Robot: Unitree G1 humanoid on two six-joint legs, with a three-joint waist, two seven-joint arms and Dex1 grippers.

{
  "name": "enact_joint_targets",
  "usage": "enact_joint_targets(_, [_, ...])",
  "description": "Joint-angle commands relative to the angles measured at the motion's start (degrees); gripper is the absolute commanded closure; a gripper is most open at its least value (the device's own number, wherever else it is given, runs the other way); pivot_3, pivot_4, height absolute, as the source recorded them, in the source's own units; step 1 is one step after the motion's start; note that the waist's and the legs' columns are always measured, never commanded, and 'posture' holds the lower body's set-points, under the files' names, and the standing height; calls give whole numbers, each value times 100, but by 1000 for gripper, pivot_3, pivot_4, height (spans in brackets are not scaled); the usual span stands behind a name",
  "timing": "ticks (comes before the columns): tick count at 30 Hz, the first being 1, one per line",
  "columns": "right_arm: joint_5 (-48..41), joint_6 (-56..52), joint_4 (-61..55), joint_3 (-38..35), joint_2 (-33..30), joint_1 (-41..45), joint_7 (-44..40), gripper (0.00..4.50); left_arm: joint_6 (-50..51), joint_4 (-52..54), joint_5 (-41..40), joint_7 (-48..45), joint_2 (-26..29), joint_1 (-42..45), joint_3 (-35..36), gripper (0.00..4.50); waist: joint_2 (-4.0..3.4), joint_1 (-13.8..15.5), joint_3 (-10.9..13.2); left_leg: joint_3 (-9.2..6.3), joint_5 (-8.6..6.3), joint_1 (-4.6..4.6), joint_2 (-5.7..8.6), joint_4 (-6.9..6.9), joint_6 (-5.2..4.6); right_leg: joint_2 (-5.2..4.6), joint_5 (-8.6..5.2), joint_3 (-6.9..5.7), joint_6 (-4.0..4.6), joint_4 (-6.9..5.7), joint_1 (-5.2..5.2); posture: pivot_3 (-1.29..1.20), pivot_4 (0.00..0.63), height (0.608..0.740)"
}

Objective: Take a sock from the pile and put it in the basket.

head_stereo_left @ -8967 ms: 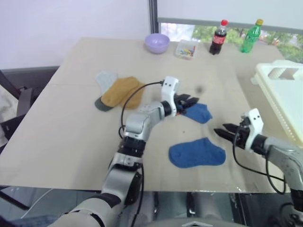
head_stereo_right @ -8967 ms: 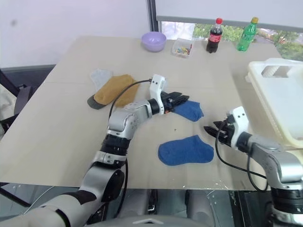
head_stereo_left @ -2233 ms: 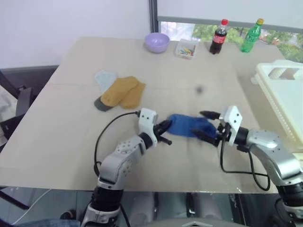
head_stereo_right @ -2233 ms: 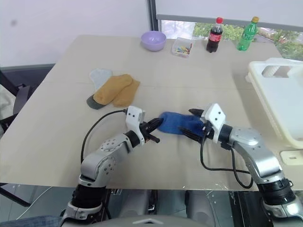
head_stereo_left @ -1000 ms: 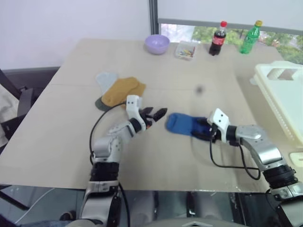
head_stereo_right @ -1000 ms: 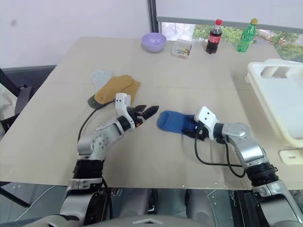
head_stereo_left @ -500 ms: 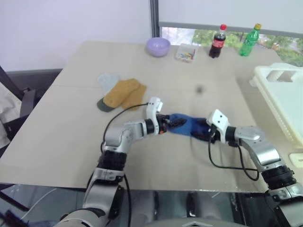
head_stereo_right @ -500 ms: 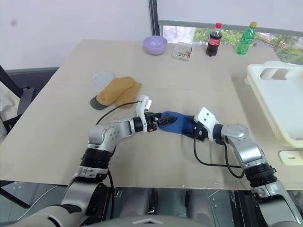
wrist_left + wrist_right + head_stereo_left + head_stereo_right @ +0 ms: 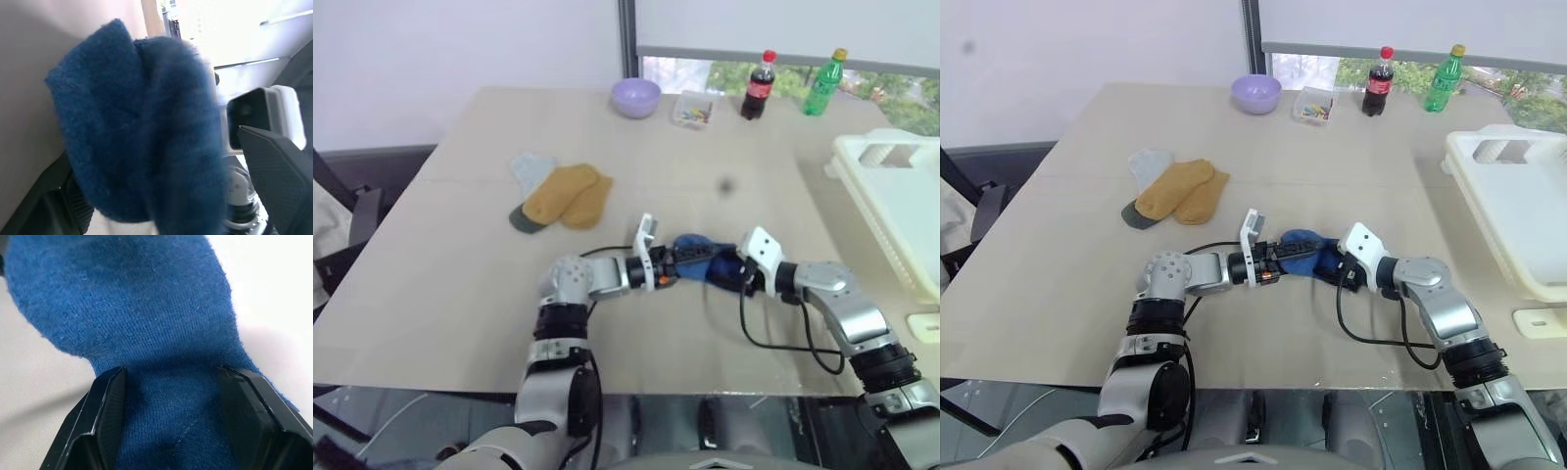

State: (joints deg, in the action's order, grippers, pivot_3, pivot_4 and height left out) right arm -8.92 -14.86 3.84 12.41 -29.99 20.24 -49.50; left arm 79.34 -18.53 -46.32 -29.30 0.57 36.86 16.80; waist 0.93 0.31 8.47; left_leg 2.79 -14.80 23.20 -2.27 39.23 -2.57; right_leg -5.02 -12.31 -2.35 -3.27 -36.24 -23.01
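Observation:
A royal blue sock (image 9: 701, 251) lies bunched on the table between my two grippers. My right gripper (image 9: 734, 272) is shut on its right end; in the right wrist view the sock (image 9: 161, 333) is squeezed between both black fingers (image 9: 105, 421). My left gripper (image 9: 677, 262) points right and stands open, with the sock's other end (image 9: 142, 137) bulging between its fingers. The pile (image 9: 556, 194) of mustard-yellow, pale and dark grey socks lies further back on the left. The cream-white basket (image 9: 891, 191) stands at the table's right edge.
Along the table's far edge stand a lilac bowl (image 9: 636, 97), a clear box of small coloured items (image 9: 692, 109), a cola bottle (image 9: 759, 84) and a green bottle (image 9: 823, 81). A cable loops under my right wrist.
My left gripper has swung right and rolled, and now reaches the sock's left end. The sock has bunched up. The right gripper has moved down onto the sock.

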Motion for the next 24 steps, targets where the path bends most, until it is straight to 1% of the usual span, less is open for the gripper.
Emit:
enact_joint_targets(1, [222,-131,219,117,9,-62,53,1523,154,-29,-286,74,-97,182,250,79,1,-11,1,0,0,1,0,0,0,0,2,0,4,0,-1,0,150,729])
enact_joint_targets(5, [232,-121,216,118,7,-69,57,1523,246,-55,-515,183,-173,326,594,79,5,-35,3,0,0,8,0,0,0,0,6,2,9,1,-8,0,150,729])
enact_joint_targets(9, [251,-113,222,126,10,-66,67,1523,420,6,-704,298,-226,375,774,79,5,-65,3,0,0,22,0,0,0,0,6,1,9,2,-20,0,150,729])
enact_joint_targets(12, [268,-112,237,119,8,-49,82,1523,584,113,-863,348,-276,371,828,79,5,-84,4,0,1,42,0,1,1,0,8,1,7,1,-37,0,150,729])
enact_joint_targets(17, [276,-123,214,100,12,-36,119,1523,781,238,-1044,389,-331,337,853,79,6,-89,5,0,1,45,1,1,1,0,14,1,-3,1,-41,0,150,729])
enact_joint_targets(24, [68,-493,-254,8,108,-3,133,1523,661,51,-950,455,-466,337,743,79,7,-90,8,1,2,54,1,0,2,0,10,2,5,1,-51,0,150,729])
